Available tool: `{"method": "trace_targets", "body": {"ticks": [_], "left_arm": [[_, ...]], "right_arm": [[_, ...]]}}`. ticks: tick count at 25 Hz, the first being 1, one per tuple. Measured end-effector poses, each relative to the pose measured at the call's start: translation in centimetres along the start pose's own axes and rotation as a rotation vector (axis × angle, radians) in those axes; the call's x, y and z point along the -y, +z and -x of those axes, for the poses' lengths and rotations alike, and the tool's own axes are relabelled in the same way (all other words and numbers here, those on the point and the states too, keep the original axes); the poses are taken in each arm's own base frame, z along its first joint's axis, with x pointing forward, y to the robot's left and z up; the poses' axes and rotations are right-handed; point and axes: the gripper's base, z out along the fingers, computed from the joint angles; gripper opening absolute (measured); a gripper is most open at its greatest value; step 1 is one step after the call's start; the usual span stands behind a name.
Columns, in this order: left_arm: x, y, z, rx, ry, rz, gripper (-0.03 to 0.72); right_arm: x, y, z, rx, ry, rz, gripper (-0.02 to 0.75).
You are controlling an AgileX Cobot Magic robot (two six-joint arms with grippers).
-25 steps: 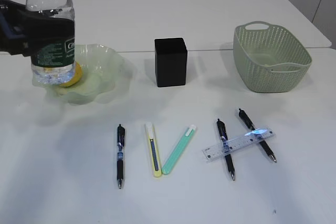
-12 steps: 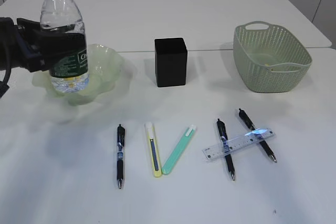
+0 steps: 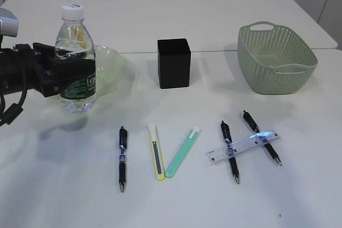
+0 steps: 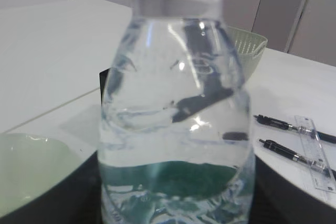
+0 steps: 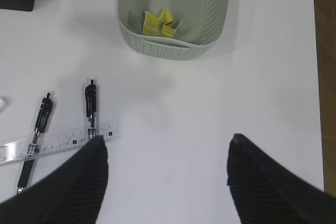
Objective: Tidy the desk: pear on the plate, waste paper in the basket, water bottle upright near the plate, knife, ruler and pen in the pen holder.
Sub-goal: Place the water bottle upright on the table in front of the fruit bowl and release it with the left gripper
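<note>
At the left side of the table [image 3: 176, 201], the left gripper [image 3: 68, 76] has its fingers closed around the labelled middle of the water bottle [image 3: 76, 60], which stands upright just in front of the plate [image 3: 109, 62]; whether its base already bears on the table cannot be told from the exterior view. Step in hand, as judged: setting the bottle down near the plate. To do it well: lower straight, keep the bottle vertical, confirm the base sits flat before opening the fingers, then back the arm away sideways so neither finger drags the label and tips it. Keep clear of the plate's ruffled rim. Bottle appearance: clear plastic, white cap, dark green label, water rising to the shoulder; the left wrist view shows it filling the frame, with light refracting through the ribbed wall. Probably light and easily toppled. Right gripper [image 5: 167, 174] hangs over bare table with fingers spread wide and holding nothing. Waste paper [image 5: 160, 23] lies in the basket [image 5: 173, 45]. Ruler [image 3: 242, 146] lies across two pens near the basket; pen holder [image 3: 173, 63] stands mid-table.
</note>
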Motion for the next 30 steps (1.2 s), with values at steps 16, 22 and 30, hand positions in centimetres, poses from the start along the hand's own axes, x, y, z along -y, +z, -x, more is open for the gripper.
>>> {"method": "trace_targets", "body": {"ticks": [16, 22, 30], "left_arm": [[-1.5, 1.1, -5.2, -0.076, -0.037, 0.033, 0.421], [-1.7, 1.3, -6.7, -0.101, -0.047, 0.035, 0.421], [-0.6, 3.3, -7.8, -0.072, -0.011, 0.031, 0.419]], "right_arm": [[-0.1, 1.7, 0.3, -0.028, -0.02, 0.004, 0.527], [-0.1, 2.1, 0.4, -0.027, -0.021, 0.004, 0.527], [-0.1, 2.3, 0.4, -0.032, -0.021, 0.005, 0.527]]}}
